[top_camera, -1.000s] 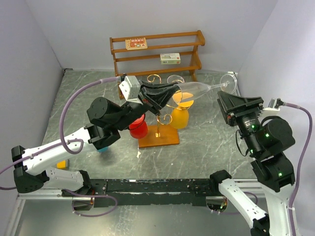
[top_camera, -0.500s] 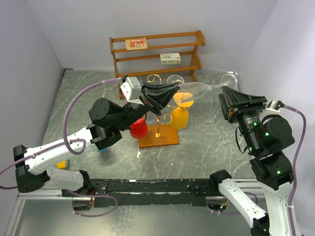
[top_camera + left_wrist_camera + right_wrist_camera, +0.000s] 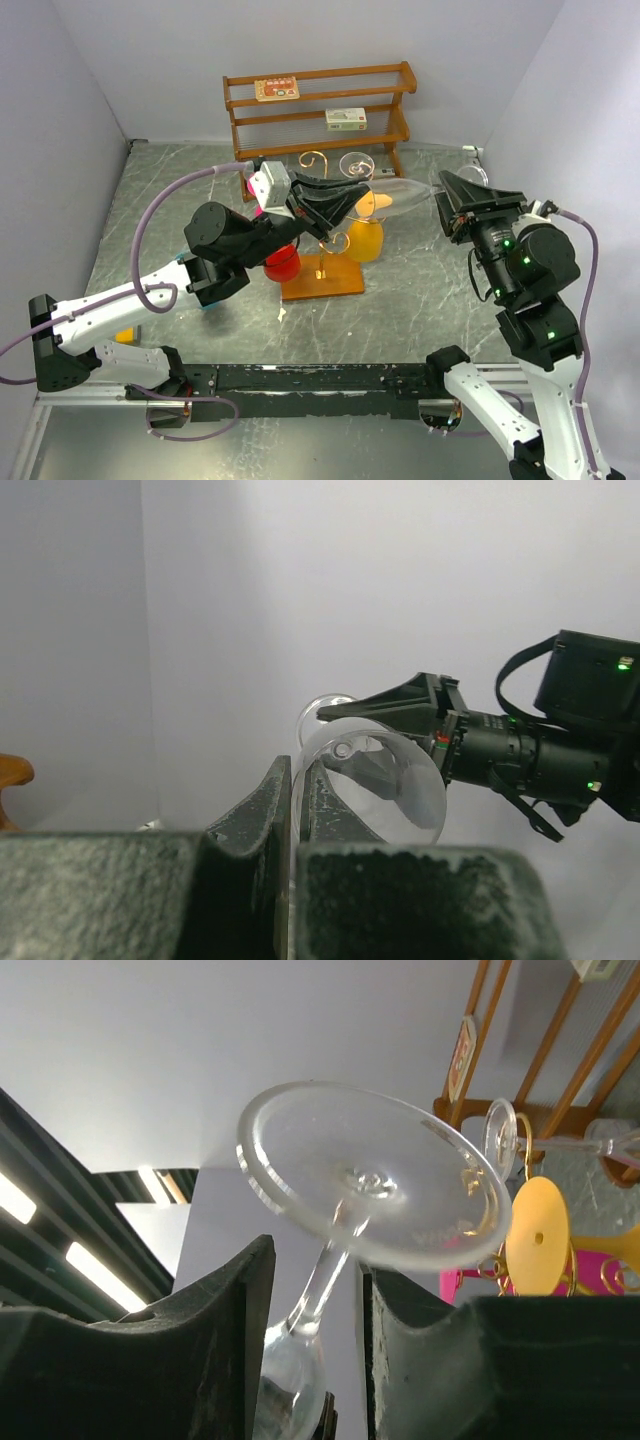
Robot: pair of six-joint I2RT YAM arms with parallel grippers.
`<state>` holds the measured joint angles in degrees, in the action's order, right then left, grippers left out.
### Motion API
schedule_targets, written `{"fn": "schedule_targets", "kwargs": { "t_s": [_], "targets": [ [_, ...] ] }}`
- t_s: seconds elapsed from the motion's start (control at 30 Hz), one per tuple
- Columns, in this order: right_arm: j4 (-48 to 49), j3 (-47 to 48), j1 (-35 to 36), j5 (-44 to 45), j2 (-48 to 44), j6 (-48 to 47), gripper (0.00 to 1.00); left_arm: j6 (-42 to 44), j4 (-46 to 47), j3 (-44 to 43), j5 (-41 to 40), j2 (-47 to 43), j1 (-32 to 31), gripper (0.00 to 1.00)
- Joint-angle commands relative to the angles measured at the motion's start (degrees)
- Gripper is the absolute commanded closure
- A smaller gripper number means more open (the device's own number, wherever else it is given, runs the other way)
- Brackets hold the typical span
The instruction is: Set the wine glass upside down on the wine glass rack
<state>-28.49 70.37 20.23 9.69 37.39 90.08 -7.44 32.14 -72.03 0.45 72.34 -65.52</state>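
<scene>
Since the earlier frame, the right claw has been brought in around the stem of the wine glass. The right wrist view shows its jaws apart on either side of the stem. The clear glass is held level, round foot rightward, rim clenched in the left claw, above the gold wire wine glass rack.

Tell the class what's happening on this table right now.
Looks like a mid-air handover. The left gripper pinches the rim of the wine glass, holding it sideways in the air by the wine glass rack. The right gripper is open around its stem, near the foot, not yet gripping.
</scene>
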Motion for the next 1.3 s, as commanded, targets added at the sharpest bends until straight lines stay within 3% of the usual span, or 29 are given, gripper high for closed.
{"fn": "schedule_targets", "kwargs": {
  "t_s": [0.0,0.4,0.5,0.6,0.77,0.83,1.07,1.27],
  "targets": [
    [4.1,-1.6,0.0,-3.8,0.8,2.2,0.66,-1.2,6.1,0.9,4.4,-0.5,-0.2,0.93],
    [4.9,-1.5,0.0,-6.3,0.3,3.2,1.0,-1.1,6.4,3.0,3.3,-1.4,-0.3,0.93],
    [4.1,-0.8,0.0,-4.9,0.2,2.0,1.0,-1.1,5.5,3.0,3.7,-1.7,-0.2,0.9],
    [3.3,0.2,0.0,-3.2,0.1,-0.4,1.0,-0.1,3.6,3.3,4.5,-3.0,-0.2,0.79],
    [2.3,2.4,0.0,-0.3,-0.5,-7.4,1.0,1.1,-3.0,3.2,8.3,-6.0,-0.3,0.4],
    [2.1,3.2,0.0,0.6,-0.9,-11.6,1.0,1.4,-7.9,3.3,10.1,-7.6,-0.2,0.33],
    [0.9,3.2,0.0,0.4,-4.0,-30.0,1.0,0.8,-18.4,6.3,10.2,-14.6,-0.2,0.25],
    [4.2,0.4,0.0,-7.5,-8.0,-47.7,1.0,-4.7,-19.8,8.9,7.0,-19.1,-0.2,0.24]
  ]
}}
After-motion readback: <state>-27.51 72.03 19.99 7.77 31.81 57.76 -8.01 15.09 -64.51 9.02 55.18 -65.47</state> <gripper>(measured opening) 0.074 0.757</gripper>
